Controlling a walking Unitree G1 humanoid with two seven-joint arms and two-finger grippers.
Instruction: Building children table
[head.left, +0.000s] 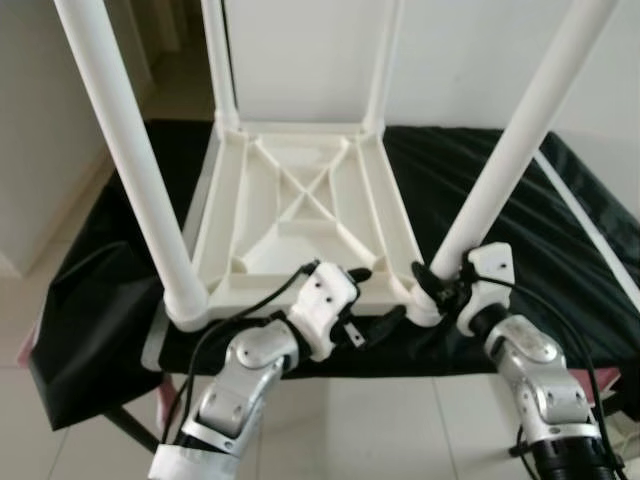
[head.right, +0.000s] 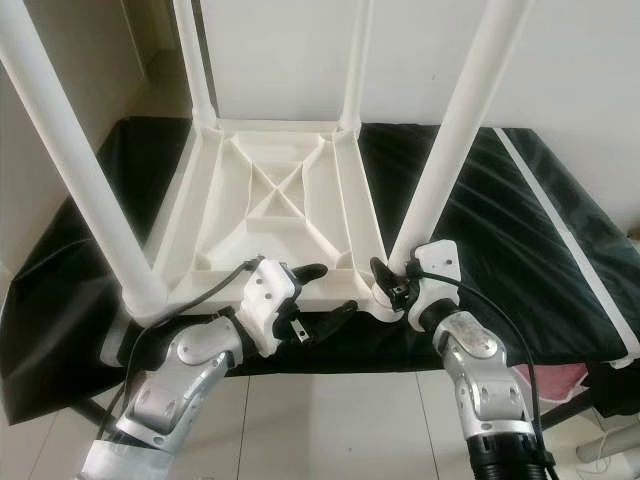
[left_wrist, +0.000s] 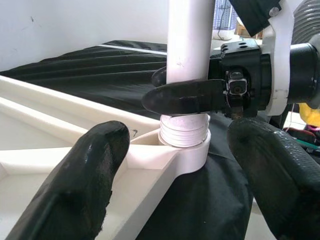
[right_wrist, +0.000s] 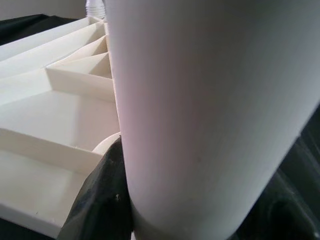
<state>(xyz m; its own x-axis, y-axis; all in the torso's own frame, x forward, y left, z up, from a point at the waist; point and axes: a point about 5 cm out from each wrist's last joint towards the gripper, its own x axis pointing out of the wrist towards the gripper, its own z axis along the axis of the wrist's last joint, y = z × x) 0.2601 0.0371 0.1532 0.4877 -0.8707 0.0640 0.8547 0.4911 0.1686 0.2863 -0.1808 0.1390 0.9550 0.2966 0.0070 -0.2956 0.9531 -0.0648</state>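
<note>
Table top (head.left: 300, 215): lying upside down on the black-covered surface (head.left: 520, 230).
Right claw (head.left: 437, 285): gripping the near right leg (head.left: 500, 170) at its socket.
Left claw (head.left: 375, 300): hanging open beside the table edge.

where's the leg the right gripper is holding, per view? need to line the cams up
Left eye: near-right table leg, rising from the lower right corner socket toward the top right.
Right eye: same leg, just right of centre.
Left wrist: upright at top centre, the right gripper clamped round it.
Right wrist: close up, across most of the frame.
Shared landmark: the threaded corner socket at its base.
</note>
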